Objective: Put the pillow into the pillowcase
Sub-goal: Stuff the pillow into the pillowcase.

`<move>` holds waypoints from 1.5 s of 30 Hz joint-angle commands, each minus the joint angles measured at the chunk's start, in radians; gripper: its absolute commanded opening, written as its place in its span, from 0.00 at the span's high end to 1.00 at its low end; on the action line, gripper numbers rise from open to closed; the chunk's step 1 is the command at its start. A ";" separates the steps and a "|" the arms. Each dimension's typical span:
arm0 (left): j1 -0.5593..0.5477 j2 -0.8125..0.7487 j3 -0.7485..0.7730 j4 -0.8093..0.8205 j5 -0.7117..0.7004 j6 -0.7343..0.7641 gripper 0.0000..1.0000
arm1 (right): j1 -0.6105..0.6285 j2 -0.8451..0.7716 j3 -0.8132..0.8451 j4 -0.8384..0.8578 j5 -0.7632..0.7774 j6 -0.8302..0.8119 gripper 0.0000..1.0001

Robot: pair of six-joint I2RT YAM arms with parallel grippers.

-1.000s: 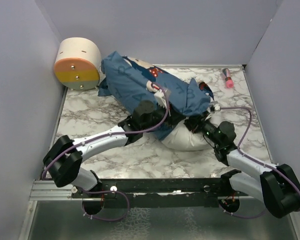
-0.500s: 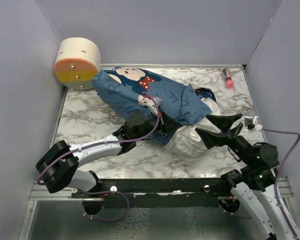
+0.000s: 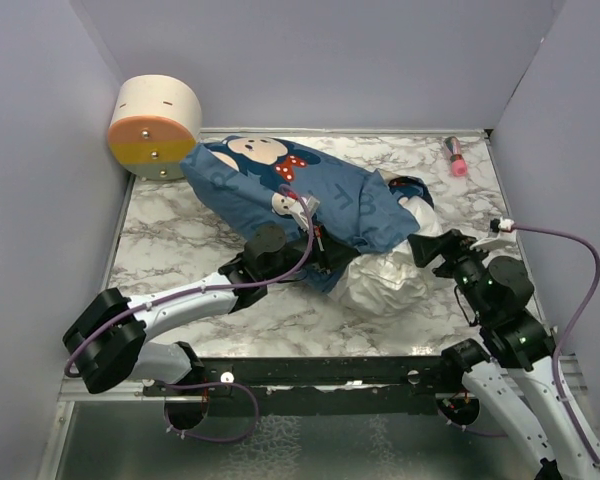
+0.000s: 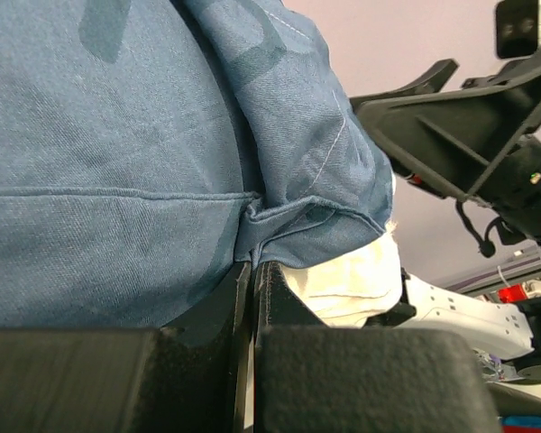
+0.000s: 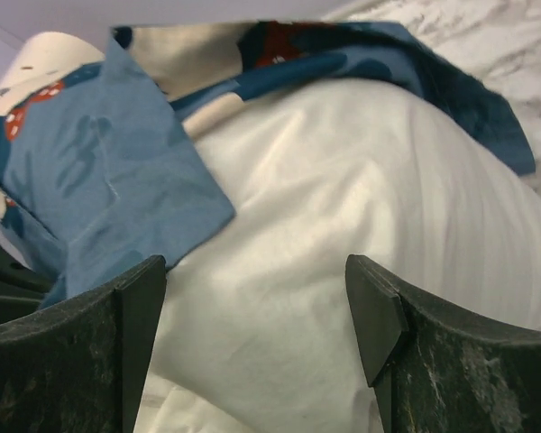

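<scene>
Right at the bare near end of the pillow (image 3: pixel 385 285), the right gripper (image 5: pixel 257 284) is held wide open, nothing grasped. Its long axis is seen running far-left into the pillowcase (image 3: pixel 330 200), whose hem beside that end is pinched by the clenched left gripper (image 4: pixel 252 275).

So the pillowcase (image 3: pixel 310 195) lay slantwise across the middle of the table (image 3: pixel 170 240), with its far end just beside the round box (image 3: pixel 155 125) in the far left corner. The pillow (image 3: pixel 385 285) was mostly inside it, its right end poking out toward the near edge. The left gripper (image 3: pixel 325 248) sat at the case's near hem, and the right gripper (image 3: pixel 438 248) was just right of the bare pillow end. A small tube (image 3: pixel 455 157) lay in the far right corner.
</scene>
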 commanded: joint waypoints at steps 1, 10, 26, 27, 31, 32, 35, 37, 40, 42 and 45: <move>-0.009 -0.038 0.034 -0.030 0.013 0.040 1.00 | 0.004 0.025 -0.085 -0.039 0.026 0.118 0.21; -0.066 -0.004 0.048 0.039 0.160 0.050 1.00 | 0.004 0.331 -0.443 0.757 -0.584 0.226 0.48; -0.098 -0.341 0.292 -0.757 -0.187 0.336 0.27 | 0.003 0.278 -0.500 0.697 -0.491 0.150 0.41; -0.082 -0.309 0.369 -0.807 -0.196 0.358 0.27 | 0.004 0.288 -0.504 0.711 -0.498 0.153 0.41; -0.013 -0.100 0.646 -0.986 -0.238 0.467 0.26 | 0.004 0.309 -0.518 0.755 -0.507 0.172 0.41; -0.006 -0.030 0.723 -1.031 -0.257 0.503 0.26 | 0.004 0.308 -0.519 0.756 -0.508 0.173 0.41; 0.000 0.190 0.978 -1.172 -0.268 0.615 0.24 | 0.004 0.302 -0.523 0.750 -0.504 0.173 0.41; 0.000 0.351 1.160 -1.283 -0.266 0.675 0.22 | 0.004 0.300 -0.523 0.751 -0.503 0.175 0.41; -0.005 0.582 1.427 -1.484 -0.267 0.739 0.19 | 0.003 0.299 -0.524 0.753 -0.505 0.179 0.41; -0.013 0.700 1.579 -1.589 -0.285 0.762 0.19 | 0.001 0.296 -0.525 0.751 -0.507 0.180 0.41; -0.023 0.823 1.744 -1.684 -0.272 0.771 0.23 | 0.000 0.294 -0.529 0.752 -0.509 0.180 0.41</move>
